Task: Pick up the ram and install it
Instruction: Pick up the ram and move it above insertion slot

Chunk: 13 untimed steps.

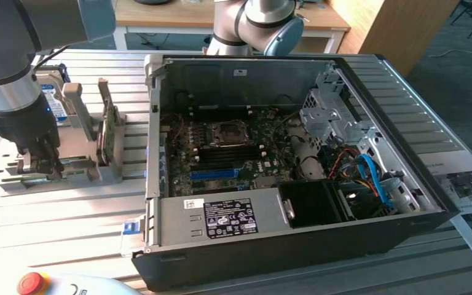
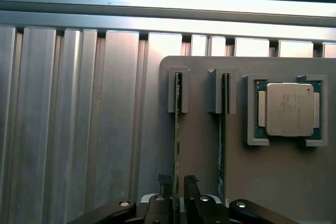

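The hand (image 1: 39, 161) (image 2: 177, 183) is being held low at the gray holder (image 1: 88, 167) (image 2: 210, 156) on the counter (image 1: 56, 215) (image 2: 79, 129), at the exterior view's left. Its fingers (image 2: 165, 183) are being held spread, one on each side of the ram (image 2: 178, 129). A narrow gap is being left on either side, so nothing is being gripped.

The ram is being carried on edge in a slot of the holder, running straight out from between the fingertips to a bracket at the far end. Just beside the hand, a second stick (image 2: 223, 129) is being carried on edge in the neighbouring slot, parallel to the ram. Farther off to that same side, a CPU (image 2: 290, 109) is being cradled flat in a corner-framed pocket of the holder. On the hand's other side, the ribbed metal of the counter is being lit brightly.

Well apart from the hand, toward the exterior view's right, an open case (image 1: 302, 264) is being supported on the counter, its board (image 1: 219, 157) being left exposed and facing up.
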Each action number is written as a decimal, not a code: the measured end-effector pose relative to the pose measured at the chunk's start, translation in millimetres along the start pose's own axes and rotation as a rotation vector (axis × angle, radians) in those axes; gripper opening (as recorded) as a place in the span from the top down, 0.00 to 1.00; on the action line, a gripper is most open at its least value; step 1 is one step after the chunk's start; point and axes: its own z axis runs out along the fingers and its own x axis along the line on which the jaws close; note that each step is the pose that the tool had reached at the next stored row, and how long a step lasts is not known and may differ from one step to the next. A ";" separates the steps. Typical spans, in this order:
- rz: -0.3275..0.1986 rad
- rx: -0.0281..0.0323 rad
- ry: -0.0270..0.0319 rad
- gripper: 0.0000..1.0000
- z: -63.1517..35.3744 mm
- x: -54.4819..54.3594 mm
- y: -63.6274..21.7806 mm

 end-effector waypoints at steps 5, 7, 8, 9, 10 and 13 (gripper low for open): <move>0.000 0.0000 0.0001 0.76 0.0 0.0 0.0; 0.000 0.0000 0.0000 0.76 0.0 0.0 0.0; 0.000 0.0000 0.0001 0.76 0.0 0.0 0.0; 0.000 0.0000 0.0000 0.77 0.0 0.0 0.0; 0.000 0.0000 0.0001 0.77 0.0 0.0 0.0; 0.000 0.0000 0.0001 0.88 0.0 0.0 0.0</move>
